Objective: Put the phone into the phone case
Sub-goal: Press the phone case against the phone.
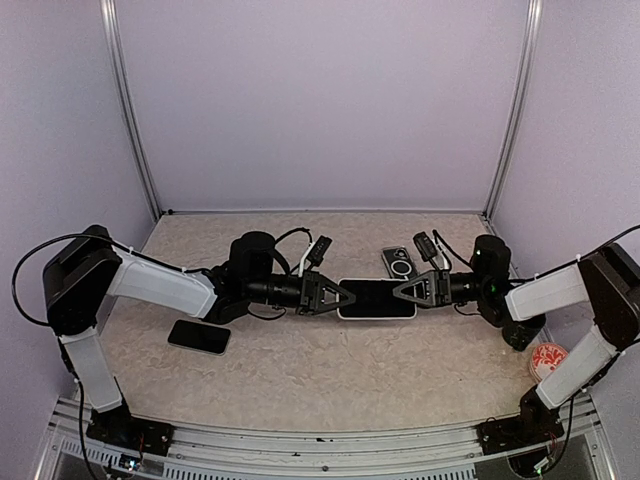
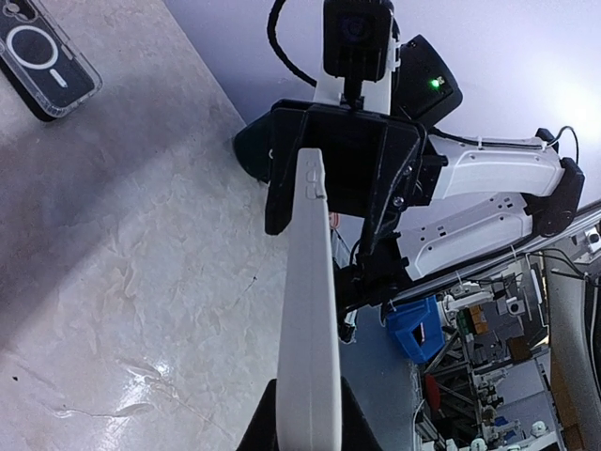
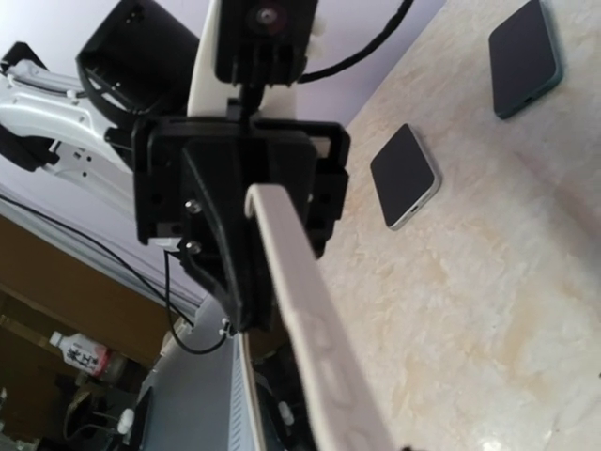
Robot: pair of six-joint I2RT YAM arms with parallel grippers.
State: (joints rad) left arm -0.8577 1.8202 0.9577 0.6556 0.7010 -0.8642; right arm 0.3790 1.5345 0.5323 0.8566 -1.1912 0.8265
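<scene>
I see a pale grey-white phone case [image 2: 305,329] rimming a black phone [image 1: 377,297], a beige marbled table [image 1: 300,375], lilac walls [image 1: 320,100], white arms [image 1: 160,282] with black joints, and a red-and-white speckled disc [image 1: 548,358].

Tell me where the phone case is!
The phone case is in the middle of the top view, its left end pinched by the left gripper, its right end at the right gripper, with a clear-cased phone just behind it.
</scene>
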